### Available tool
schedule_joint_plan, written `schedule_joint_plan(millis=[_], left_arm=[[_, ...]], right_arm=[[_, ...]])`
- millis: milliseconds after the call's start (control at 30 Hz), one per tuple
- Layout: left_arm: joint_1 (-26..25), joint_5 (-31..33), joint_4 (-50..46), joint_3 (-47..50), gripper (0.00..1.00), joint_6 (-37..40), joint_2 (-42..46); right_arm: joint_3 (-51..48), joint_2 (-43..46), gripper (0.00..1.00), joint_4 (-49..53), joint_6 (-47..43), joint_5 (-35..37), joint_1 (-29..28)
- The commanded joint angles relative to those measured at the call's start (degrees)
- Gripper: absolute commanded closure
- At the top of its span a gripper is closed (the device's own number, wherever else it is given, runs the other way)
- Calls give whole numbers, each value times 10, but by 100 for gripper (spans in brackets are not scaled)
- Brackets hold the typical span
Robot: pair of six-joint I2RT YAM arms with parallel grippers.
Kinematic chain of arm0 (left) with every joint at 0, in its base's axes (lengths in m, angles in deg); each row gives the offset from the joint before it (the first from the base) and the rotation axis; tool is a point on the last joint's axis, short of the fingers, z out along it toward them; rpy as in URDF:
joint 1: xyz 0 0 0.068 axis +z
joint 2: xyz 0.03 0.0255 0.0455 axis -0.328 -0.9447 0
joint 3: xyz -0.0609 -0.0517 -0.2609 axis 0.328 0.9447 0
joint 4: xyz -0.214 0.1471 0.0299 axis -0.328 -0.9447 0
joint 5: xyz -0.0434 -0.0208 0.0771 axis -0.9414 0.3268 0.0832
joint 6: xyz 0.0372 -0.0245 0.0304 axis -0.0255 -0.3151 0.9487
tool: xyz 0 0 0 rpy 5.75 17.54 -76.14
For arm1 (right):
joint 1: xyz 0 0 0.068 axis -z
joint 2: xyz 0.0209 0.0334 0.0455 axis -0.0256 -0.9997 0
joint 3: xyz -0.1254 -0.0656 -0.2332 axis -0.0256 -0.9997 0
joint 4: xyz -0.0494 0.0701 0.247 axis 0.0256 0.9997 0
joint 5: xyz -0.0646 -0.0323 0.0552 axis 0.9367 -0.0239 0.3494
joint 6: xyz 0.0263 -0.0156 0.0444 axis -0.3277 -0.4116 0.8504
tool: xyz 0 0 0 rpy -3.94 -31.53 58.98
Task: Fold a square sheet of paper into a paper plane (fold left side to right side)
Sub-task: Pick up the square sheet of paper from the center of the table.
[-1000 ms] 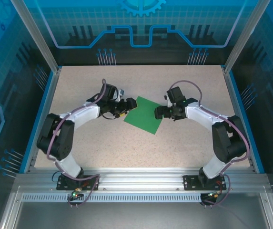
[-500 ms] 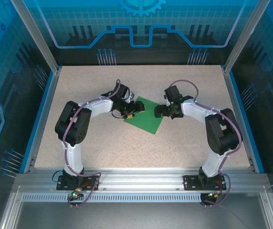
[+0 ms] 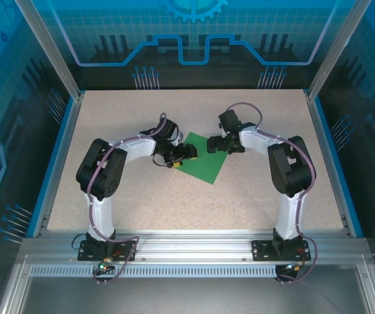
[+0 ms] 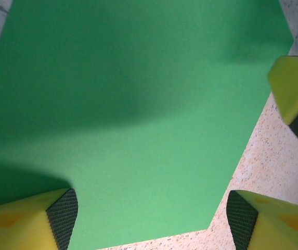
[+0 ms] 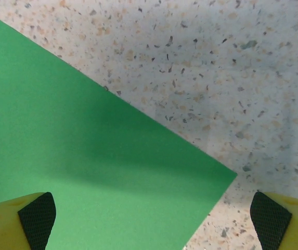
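One square sheet of paper (image 3: pixel 207 167) lies flat on the table (image 3: pixel 174 203), unfolded. Left gripper (image 3: pixel 187 153) and right gripper (image 3: pixel 214 145) hover over its left and right edges, both spread wide, holding nothing.

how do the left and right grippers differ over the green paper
The left gripper hovers at the left edge of the square sheet of paper, the right gripper at its right edge. The right gripper's jaws stand wider than the left gripper's. Both are open, holding nothing.
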Motion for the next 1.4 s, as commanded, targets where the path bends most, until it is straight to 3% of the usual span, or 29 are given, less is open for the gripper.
schedule_joint_plan(millis=[0,667,1133,1367], left_arm=[[-7,4,-11,6,22,3,-13],[-12,-1,-8,4,24,1,-20],[-12,-14,22,17,23,1,2],[-6,-7,39,36,22,23,57]], right_arm=[[16,-17,0,17,-2,-17,4],[30,-28,5,40,-1,-61,-49],[28,-14,38,48,-5,-98,-54],[20,1,54,35,-11,-124,-51]])
